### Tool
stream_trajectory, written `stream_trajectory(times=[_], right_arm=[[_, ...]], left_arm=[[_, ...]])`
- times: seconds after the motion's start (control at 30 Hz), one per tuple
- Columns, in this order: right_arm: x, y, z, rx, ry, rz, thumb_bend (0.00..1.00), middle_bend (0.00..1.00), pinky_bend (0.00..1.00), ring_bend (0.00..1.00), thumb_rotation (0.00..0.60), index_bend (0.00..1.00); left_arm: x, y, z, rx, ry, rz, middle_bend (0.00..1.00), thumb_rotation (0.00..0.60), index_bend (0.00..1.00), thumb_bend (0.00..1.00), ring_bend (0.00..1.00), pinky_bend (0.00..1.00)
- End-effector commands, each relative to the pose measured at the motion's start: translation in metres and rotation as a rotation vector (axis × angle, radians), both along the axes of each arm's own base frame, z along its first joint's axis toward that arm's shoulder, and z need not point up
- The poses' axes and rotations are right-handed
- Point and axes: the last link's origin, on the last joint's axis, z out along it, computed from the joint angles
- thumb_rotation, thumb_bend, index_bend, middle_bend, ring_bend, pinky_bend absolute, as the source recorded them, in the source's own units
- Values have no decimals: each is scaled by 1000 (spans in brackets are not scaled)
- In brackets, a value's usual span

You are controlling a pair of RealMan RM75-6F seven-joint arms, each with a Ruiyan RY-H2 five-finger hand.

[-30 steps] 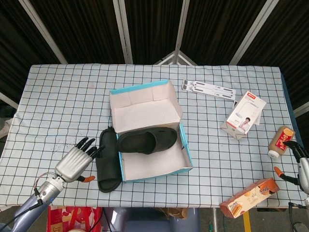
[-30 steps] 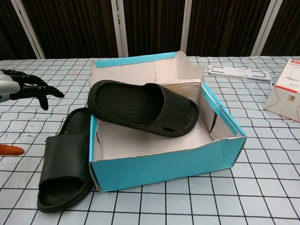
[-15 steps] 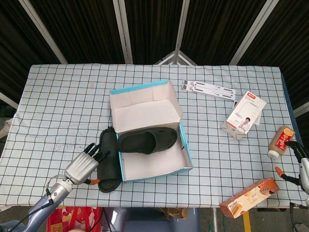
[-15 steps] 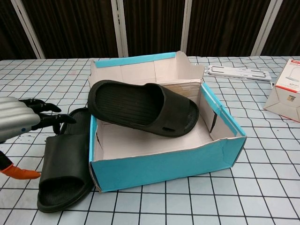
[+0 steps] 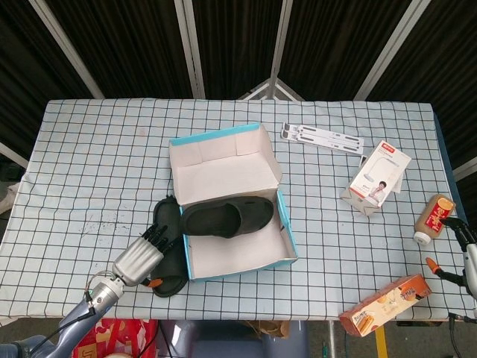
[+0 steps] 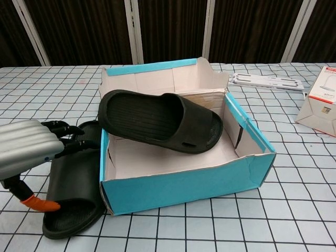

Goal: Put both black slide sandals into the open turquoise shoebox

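One black sandal (image 6: pixel 157 123) lies tilted in the turquoise shoebox (image 6: pixel 184 184). The second sandal (image 6: pixel 73 202) lies on the table beside it; left robot hand (image 6: pixel 26 147) closes on it, fingers curled over its edge. Right robot hand (image 5: pixel 463 246) open at the table edge.

A white cloth with a black grid (image 5: pixel 89 156) covers the surface; at 12 o'clock, dark ribbed panels (image 5: pixel 231 45) between pale metal bars (image 5: pixel 190 48)

A lab-like test rig: checkered cloth table (image 5: pixel 89 149) under dark panels on metal struts (image 5: pixel 190 48).

L robot hand (image 6: pixel 26 148) over sandal (image 6: pixel 71 197) beside shoebox (image 6: pixel 184 184) w/ 2nd sandal (image 6: pixel 157 121).
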Motion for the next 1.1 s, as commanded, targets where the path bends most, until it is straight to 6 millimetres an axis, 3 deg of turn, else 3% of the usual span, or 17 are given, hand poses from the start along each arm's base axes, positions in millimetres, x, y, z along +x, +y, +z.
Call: stream_trajectory(times=[0.03,0.17,0.27,0.33,0.4,0.47,0.57,0.67,0.83,0.93,1.1], right_arm=[[0,0,0,-2,-1,1,234,212,213,253,600,237],[0,0,0,1,-1,2,234,213,213,253,600,237],[0,0,0,1,-4,4,233,213,213,253,600,236],[0,0,0,4,-5,2,233,213,213,253,600,236],[0,0,0,4,-6,2,233,213,213,253,600,237],[1,0,0,4,-7,4,233,213,213,253,600,237],[0,0,0,2,-7,4,233,213,213,253,600,236],[0,0,0,2,-8,2,234,213,213,253,600,236],[0,0,0,5,-11,2,234,213,213,253,600,236],[1,0,-1,6,-11,5,233,213,213,253,600,237],[2,-1,-2,10,-13,9,233,213,213,253,600,236]], left_arm=[[-1,-2,-1,-5,-2,-3,262,364,84,222,70,99],[-3,-4,-1,-4,13,-12,291,364,88,227,69,99],[-6,-6,-3,1,37,-34,325,377,99,283,69,99],[-7,-6,-4,10,44,-44,350,437,122,338,70,99],[-6,-5,-4,27,40,-53,385,558,188,396,73,99],[-5,-4,-2,53,40,-71,415,600,264,439,78,99],[-5,-4,4,90,43,-88,458,600,365,507,92,104],[-5,-4,14,136,70,-120,472,600,394,551,96,105],[-11,-15,43,219,123,-156,472,600,397,558,96,105],[-15,-29,71,273,181,-185,472,600,399,558,96,105],[9,-32,112,431,198,-371,465,600,408,558,96,105]])
